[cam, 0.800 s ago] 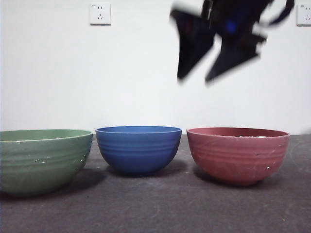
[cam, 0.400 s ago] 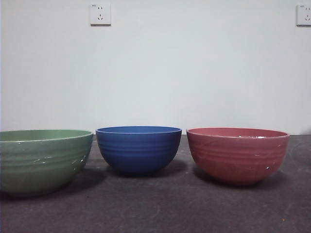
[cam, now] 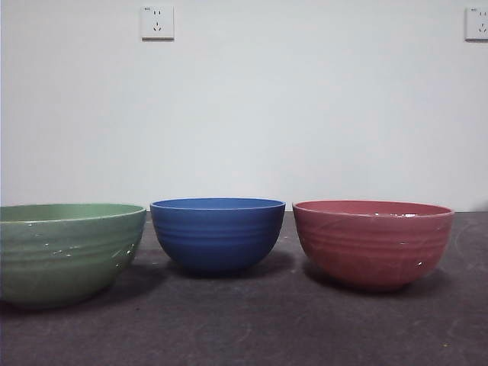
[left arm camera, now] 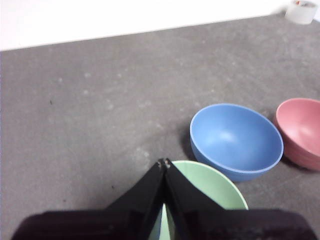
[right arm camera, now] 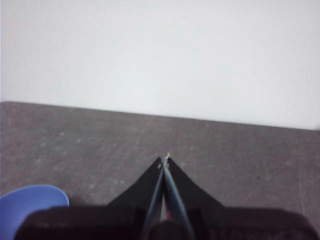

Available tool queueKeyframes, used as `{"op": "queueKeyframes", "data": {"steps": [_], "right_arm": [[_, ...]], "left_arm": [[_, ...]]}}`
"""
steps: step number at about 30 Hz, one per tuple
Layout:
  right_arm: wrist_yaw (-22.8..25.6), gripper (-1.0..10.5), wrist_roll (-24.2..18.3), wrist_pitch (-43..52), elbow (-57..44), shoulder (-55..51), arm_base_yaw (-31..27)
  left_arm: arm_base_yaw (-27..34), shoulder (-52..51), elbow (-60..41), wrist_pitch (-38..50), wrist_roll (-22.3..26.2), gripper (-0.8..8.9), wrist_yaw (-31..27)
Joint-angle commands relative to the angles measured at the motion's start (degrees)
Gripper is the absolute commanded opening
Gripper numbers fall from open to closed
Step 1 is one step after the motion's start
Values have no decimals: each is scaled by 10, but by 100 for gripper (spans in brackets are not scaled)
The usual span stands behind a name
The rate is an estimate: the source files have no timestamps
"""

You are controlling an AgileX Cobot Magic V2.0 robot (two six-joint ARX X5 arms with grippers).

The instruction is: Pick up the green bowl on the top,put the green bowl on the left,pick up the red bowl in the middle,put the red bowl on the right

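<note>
Now that our right gripper (right arm camera: 165, 159) has lifted away closed and empty, the red bowl (cam: 373, 242) sits placed; our left gripper (left arm camera: 164, 163), closed and empty, hangs above the green bowl (left arm camera: 210, 187).

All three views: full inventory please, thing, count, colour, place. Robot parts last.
round glossy green bowl: 1, muted green, leftmost of the row in the front view, upright on the table.
round glossy blue bowl: 1, blue, middle of the row, upright.
round glossy red bowl: 1, dusty red, rightmost of the row, upright.
table: 1, dark grey.
wall sockets: 2, white, high on the wall.
roll of tape: 1, whitish, far table edge in the left wrist view.
left gripper: 1, black, jaws shut, above the green bowl.
right gripper: 1, black, jaws shut, holding nothing.
</note>
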Motion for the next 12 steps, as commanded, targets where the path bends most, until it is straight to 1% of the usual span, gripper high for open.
{"op": "queueKeyframes", "data": {"steps": [1,9,12], "right_arm": [[3,5,1,3,-3,2,-1],[2,5,1,0,-3,4,-1],[2,5,1,0,-3,3,-1]], "left_arm": [[1,0,-2,-2,6,-3,-1],[-6,-5,-2,-4,6,-3,-1],[-6,-52,-2,-15,10,-3,-15]]}}
